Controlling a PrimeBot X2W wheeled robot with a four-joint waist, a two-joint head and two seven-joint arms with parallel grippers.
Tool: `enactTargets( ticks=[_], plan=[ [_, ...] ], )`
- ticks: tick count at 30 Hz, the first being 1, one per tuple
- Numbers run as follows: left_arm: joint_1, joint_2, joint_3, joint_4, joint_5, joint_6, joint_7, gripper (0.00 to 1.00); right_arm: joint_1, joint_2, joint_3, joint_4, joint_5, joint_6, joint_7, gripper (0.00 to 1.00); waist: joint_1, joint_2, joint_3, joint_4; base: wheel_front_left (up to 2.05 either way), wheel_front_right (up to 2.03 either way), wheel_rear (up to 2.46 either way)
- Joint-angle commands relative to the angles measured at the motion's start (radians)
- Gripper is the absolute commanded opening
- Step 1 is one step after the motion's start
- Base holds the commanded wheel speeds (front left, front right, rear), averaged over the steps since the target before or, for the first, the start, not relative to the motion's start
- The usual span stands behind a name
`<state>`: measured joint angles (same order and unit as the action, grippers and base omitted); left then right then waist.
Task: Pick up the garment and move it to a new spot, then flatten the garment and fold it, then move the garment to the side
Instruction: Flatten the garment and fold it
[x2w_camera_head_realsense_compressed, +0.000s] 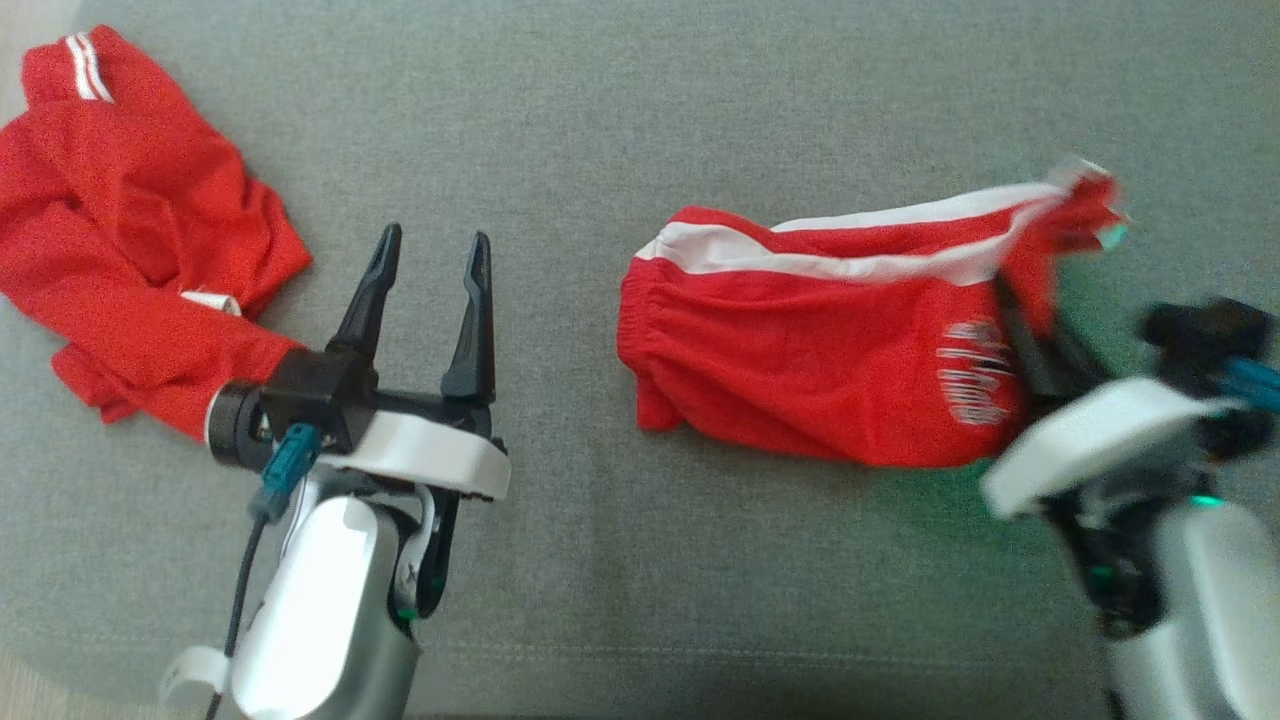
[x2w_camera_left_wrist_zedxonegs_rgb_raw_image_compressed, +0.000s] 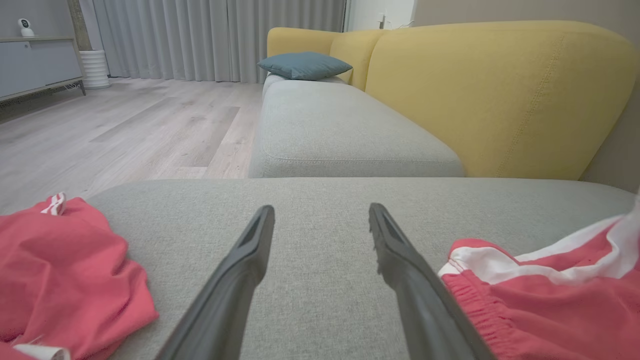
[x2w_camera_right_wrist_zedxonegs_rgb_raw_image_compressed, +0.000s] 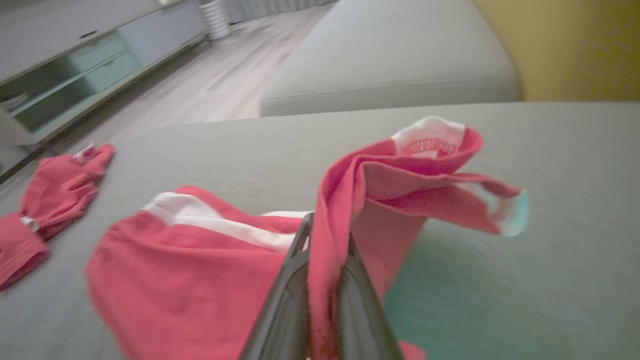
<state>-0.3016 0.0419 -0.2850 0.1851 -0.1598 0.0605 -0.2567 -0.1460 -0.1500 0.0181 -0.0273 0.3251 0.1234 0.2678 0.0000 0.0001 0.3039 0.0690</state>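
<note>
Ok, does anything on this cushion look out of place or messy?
The red shorts are bunched, one end lifted off the grey cushion by the right hand, shut on the fabric. Another red garment lies crumpled near its left edge.

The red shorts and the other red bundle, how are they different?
The red shorts are pinched at one end by the right tool and partly lifted; the red bundle lies loose, crumpled. The shorts show a broad white band and white lettering; the bundle shows thin white stripes at a corner. Both are red and rest on the grey cushion.
</note>
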Motion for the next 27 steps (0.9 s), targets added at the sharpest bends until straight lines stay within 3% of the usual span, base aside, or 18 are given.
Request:
enactTargets(
  ticks=[1, 4, 8, 16, 17, 18, 19, 27],
  plan=[
    [0.002, 0.013, 0.027, -0.027, 0.0, -0.003, -0.005, 1.0, -0.043, 0.0, 0.083, -0.065, -0.01, 0.007, 0.025, 0.0, 0.0, -0.0001, -0.012, 0.003, 0.0, 0.0, 0.0],
    [0.006, 0.013, 0.024, -0.024, -0.004, -0.003, -0.005, 1.0, -0.101, 0.035, 0.252, -0.077, -0.001, 0.007, 0.068, 0.0, 0.0, -0.0001, -0.024, 0.013, 0.0, 0.0, 0.0],
    [0.009, 0.011, 0.018, -0.025, -0.011, -0.001, -0.005, 1.0, -0.148, 0.069, 0.38, -0.013, 0.033, 0.007, 0.068, 0.0, 0.0, -0.0001, -0.028, 0.034, 0.0, 0.0, 0.0],
    [0.008, 0.01, 0.009, -0.029, -0.02, 0.004, -0.005, 1.0, -0.184, 0.096, 0.489, 0.122, 0.085, 0.007, -0.009, 0.0, 0.0, -0.0001, -0.017, 0.063, 0.0, 0.0, 0.0],
    [0.009, 0.01, 0.009, -0.03, -0.02, 0.006, -0.005, 1.0, -0.187, 0.097, 0.495, 0.134, 0.086, 0.007, -0.019, 0.26, 0.0, -0.0001, -0.015, 0.064, 0.0, 0.0, 0.0],
    [0.009, 0.01, 0.009, -0.03, -0.021, 0.007, -0.005, 1.0, -0.189, 0.098, 0.5, 0.143, 0.086, 0.007, -0.032, 0.93, 0.0, -0.0001, -0.015, 0.065, 0.0, 0.0, 0.0],
    [0.009, 0.01, 0.008, -0.029, -0.021, 0.008, -0.005, 1.0, -0.191, 0.098, 0.506, 0.152, 0.085, 0.007, -0.043, 1.0, 0.0, -0.0001, -0.014, 0.064, 0.0, 0.0, 0.0],
    [0.015, 0.009, 0.014, -0.025, -0.017, 0.015, -0.005, 1.0, -0.19, 0.078, 0.503, 0.085, 0.028, 0.007, -0.255, 1.0, 0.0, -0.0001, -0.026, 0.052, 0.0, 0.0, 0.0]
  ],
)
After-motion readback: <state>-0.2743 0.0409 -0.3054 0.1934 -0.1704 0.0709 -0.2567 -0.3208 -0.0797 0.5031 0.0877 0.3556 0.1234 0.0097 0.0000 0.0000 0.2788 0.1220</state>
